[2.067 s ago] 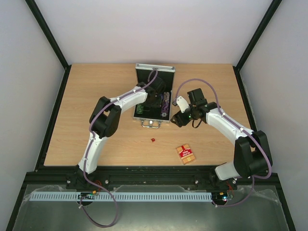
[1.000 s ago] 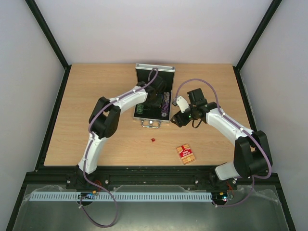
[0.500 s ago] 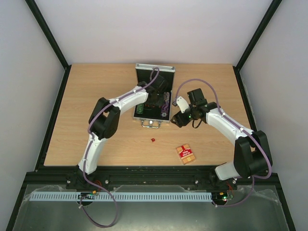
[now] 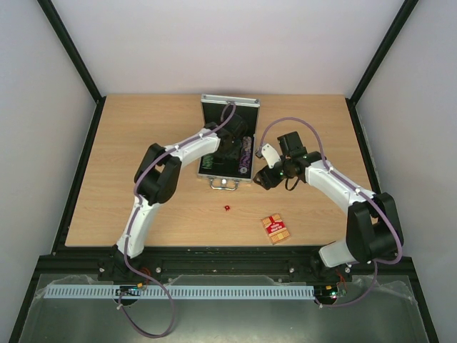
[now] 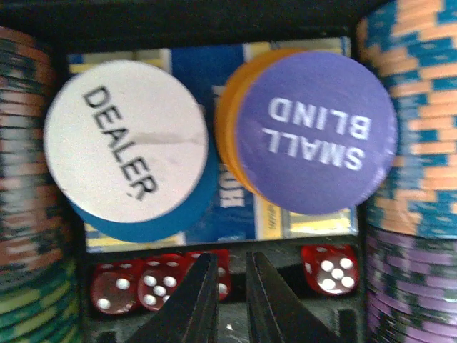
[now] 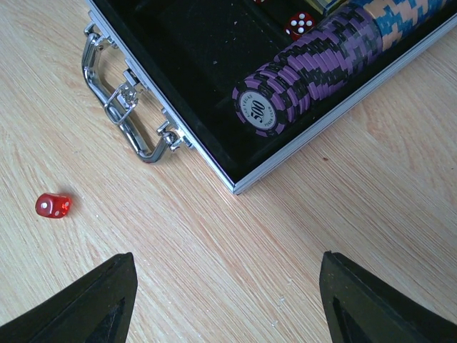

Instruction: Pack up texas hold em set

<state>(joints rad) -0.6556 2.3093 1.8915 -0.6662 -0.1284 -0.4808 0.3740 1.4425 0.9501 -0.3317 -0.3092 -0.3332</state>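
While its lid (image 4: 214, 113) stands open, the silver case (image 6: 285, 158) shows purple chips (image 6: 307, 71).

The wooden tabletop (image 4: 143, 143) is carrying the open silver case (image 4: 246, 118) at far centre, a red die (image 4: 226, 208) lying before it, the red deck (image 4: 275, 229) sitting nearer, rightward.

In the top view we find the case (image 4: 228, 114) at the desk's (image 4: 143, 143) upper centre, a loose die (image 4: 226, 208) below it, and the card deck (image 4: 275, 229) lower right. Inside, the dealer disc (image 5: 126, 139) lies left of the small blind disc (image 5: 314, 132), with dice (image 5: 328, 268) below.
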